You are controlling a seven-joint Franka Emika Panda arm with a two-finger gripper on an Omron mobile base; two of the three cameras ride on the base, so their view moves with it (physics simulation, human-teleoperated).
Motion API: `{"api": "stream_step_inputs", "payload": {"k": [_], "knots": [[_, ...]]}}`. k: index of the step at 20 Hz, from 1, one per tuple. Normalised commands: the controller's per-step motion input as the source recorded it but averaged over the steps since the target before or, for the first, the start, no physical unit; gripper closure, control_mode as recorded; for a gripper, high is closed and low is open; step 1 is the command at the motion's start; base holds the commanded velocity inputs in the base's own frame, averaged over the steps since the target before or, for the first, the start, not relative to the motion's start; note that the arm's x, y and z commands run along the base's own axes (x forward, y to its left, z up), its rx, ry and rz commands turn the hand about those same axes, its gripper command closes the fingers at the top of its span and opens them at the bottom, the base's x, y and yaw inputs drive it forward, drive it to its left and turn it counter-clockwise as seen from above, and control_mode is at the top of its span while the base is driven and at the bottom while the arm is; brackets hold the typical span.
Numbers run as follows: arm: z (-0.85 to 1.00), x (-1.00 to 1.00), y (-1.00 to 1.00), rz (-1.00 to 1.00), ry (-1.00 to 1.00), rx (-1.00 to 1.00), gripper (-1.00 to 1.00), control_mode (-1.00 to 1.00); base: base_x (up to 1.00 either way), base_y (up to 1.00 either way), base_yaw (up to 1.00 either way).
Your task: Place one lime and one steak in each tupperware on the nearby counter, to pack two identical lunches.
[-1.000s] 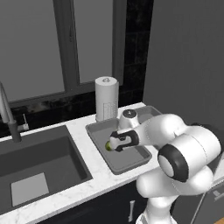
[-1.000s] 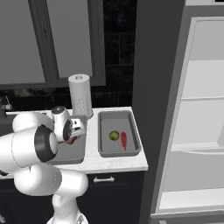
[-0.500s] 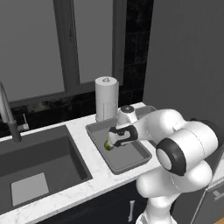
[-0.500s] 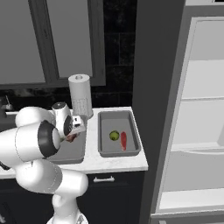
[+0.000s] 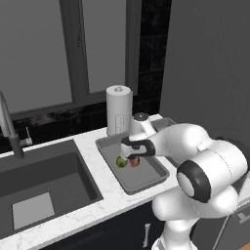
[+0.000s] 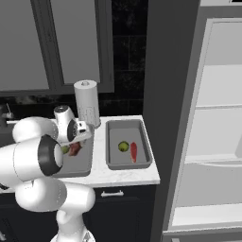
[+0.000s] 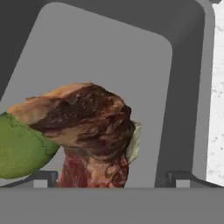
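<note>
Steak (image 7: pixel 89 131) now down in the near tupperware (image 5: pixel 146 180), touching the lime (image 7: pixel 19 151) already lying there. Fingers (image 7: pixel 41 177) spread wide to either side of the meat, nothing clamped between them; a moment back they were somewhat narrower, so the release reads as just done. Gripper (image 5: pixel 131 157) low over the container, slightly higher than a second ago.

Far tupperware (image 6: pixel 144 160), just beside the first on the counter (image 6: pixel 123 177), holding its own lime (image 6: pixel 123 146) and steak (image 6: pixel 133 151) side by side. Paper towel roll (image 5: pixel 118 110) upright behind the containers, sink (image 5: pixel 44 185) off to the left, both untouched.

By the look of it, both lunches matched: one lime, one steak each. Remaining: lift straight up clear of the meat without dragging it. Risk small, steak possibly sticking to a finger on the way out.
</note>
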Motion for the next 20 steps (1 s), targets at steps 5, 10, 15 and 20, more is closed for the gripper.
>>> {"api": "stream_step_inputs", "payload": {"k": [5, 10, 15, 20], "knots": [[0.74, -0.45, -0.07, 0.01, 0.00, -0.03, -1.00, -1.00, 0.00, 0.00, 0.00], [0.89, -0.97, -0.25, 0.00, 0.01, 0.01, -1.00, -1.00, 0.00, 0.00, 0.00], [0.71, -1.00, -0.29, -0.06, 0.01, 0.11, -1.00, -1.00, 0.00, 0.00, 0.00], [0.40, -1.00, -0.31, -0.12, 0.00, 0.18, -1.00, -1.00, 0.00, 0.00, 0.00]]}}
